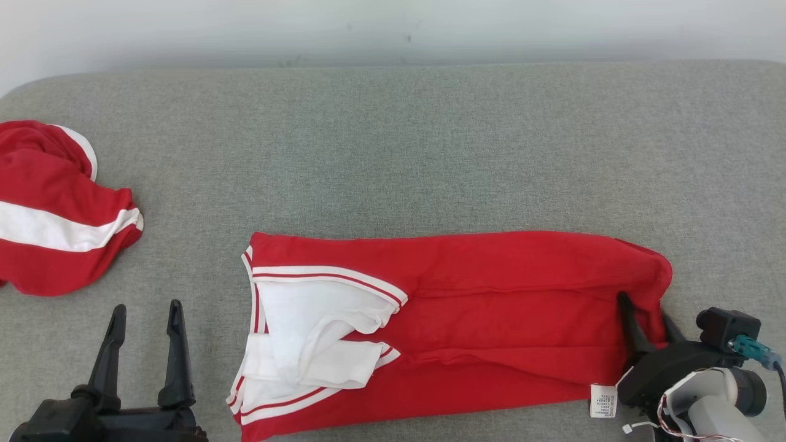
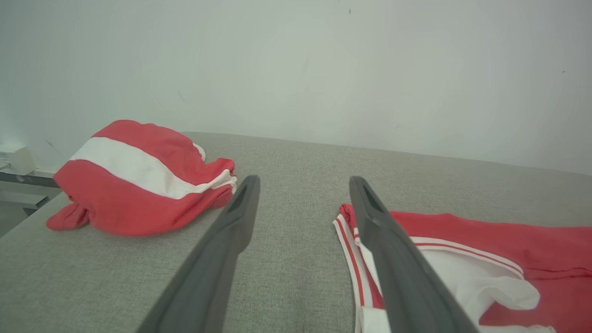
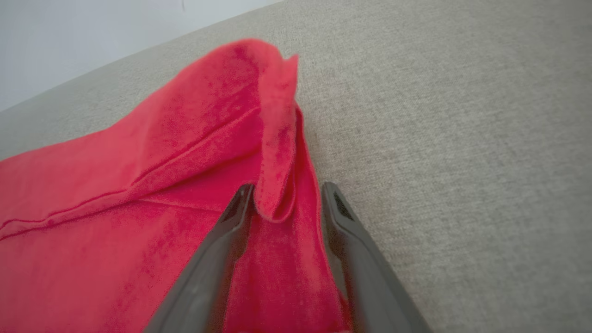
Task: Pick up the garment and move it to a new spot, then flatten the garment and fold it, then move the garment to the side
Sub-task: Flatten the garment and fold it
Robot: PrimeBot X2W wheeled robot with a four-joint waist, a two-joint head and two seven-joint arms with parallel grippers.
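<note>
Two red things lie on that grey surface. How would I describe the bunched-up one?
On the grey table, look far left, apart from the long flat garment in the middle. The bunched-up garment is a rounded heap crossed by one broad white band.

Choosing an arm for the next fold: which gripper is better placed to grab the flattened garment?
Right: the right gripper straddles a raised end fold of the garment; the left gripper stands open over bare cushion beside it.

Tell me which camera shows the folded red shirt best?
The head view: the red shirt lies nearly whole, collar to hem. The left wrist view catches its white-trimmed collar end; the right wrist view, a raised fold at its hem end between the fingers of the right hand.
</note>
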